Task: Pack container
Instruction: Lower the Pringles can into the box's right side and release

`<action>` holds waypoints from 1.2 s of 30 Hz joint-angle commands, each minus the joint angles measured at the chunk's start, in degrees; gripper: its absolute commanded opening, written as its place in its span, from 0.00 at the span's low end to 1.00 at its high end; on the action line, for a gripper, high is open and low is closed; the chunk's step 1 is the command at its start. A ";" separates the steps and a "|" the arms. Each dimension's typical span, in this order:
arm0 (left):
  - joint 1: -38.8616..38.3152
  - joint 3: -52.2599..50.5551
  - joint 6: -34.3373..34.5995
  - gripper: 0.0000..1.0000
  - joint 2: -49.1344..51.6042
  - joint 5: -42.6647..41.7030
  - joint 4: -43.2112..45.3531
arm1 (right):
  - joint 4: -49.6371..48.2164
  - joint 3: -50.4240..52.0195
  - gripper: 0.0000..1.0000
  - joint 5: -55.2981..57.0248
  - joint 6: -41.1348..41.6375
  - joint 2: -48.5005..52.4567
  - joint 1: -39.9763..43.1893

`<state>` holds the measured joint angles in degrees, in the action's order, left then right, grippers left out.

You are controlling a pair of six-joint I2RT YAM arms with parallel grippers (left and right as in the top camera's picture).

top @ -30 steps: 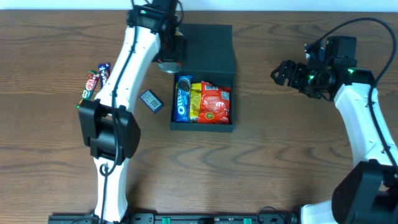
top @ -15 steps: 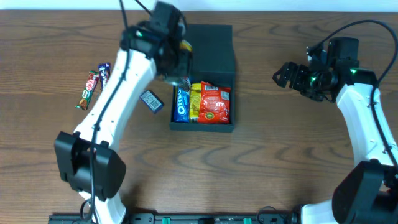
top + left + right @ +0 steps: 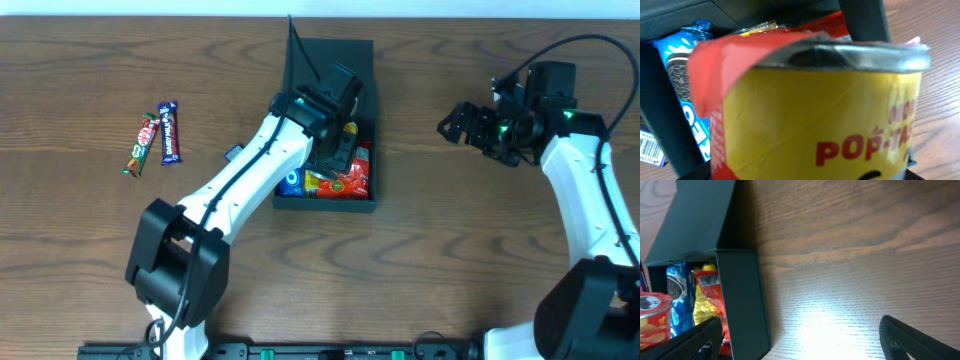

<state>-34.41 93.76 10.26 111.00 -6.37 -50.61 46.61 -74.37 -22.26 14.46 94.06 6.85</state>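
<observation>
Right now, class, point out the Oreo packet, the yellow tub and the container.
Oreo packet (image 3: 676, 75), left wrist view, upper part of its wrapper.
yellow tub (image 3: 805, 115), left wrist view, its yellow side wall.
container (image 3: 742, 305), right wrist view, its outer side wall.

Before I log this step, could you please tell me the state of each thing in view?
container: open, partly filled.
Pop-Tarts packet: gripped, above the container.
left end effector: shut on the Pop-Tarts packet.
right end effector: open, empty.
candy bars: outside the container.
</observation>
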 commanded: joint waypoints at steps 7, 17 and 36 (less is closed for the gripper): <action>0.22 -0.31 6.10 0.48 2.99 -3.26 2.91 | 1.16 -0.94 0.99 -0.46 -0.37 -0.81 0.50; -1.77 -0.31 12.66 0.52 3.02 -5.35 6.16 | 0.98 -0.94 0.99 -0.44 -0.39 -0.81 0.52; -3.50 -0.28 20.96 0.51 5.53 -7.74 7.21 | 0.98 -0.94 0.99 -0.46 -1.88 -0.81 0.52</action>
<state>-38.00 93.54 28.77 116.18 -13.50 -43.13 47.55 -74.37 -22.26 13.82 94.06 6.85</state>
